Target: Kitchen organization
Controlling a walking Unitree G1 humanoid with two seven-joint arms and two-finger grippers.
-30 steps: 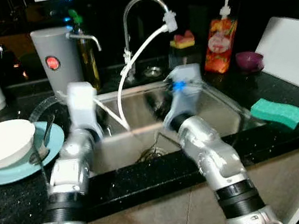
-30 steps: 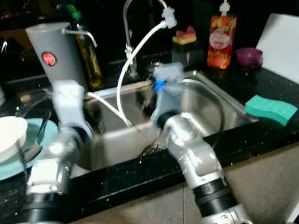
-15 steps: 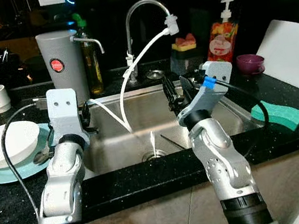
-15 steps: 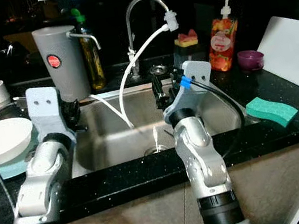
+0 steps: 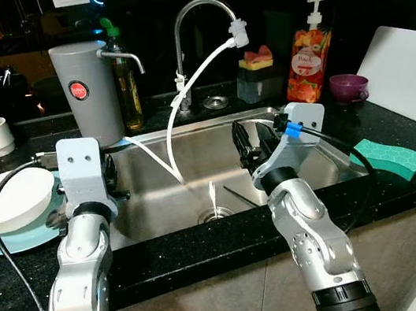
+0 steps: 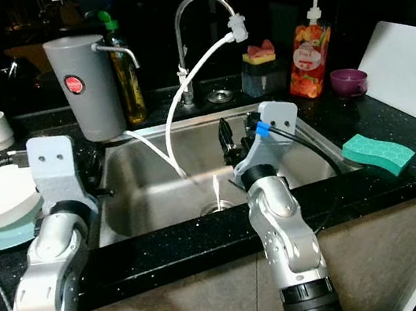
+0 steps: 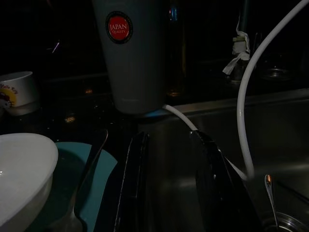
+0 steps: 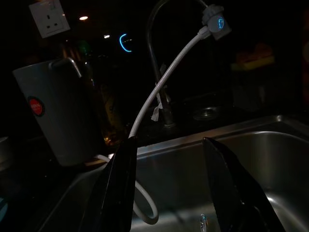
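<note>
Two pincers parted, left pincer (image 7: 169, 188), right pincer (image 8: 171, 188), over sink (image 5: 189, 139)

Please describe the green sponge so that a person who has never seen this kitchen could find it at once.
Start from the stainless steel sink set in the black speckled countertop and look along the counter on the robot's right. There, in front of the white cutting board, lies the flat rectangular teal-green sponge. It is the one green item on that side, unlike the orange soap bottle and the small purple bowl.

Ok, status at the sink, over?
Both grippers, left and right, open, empty, raised over the sink. Spoon lies at the drain. White hose dangles between them.
</note>
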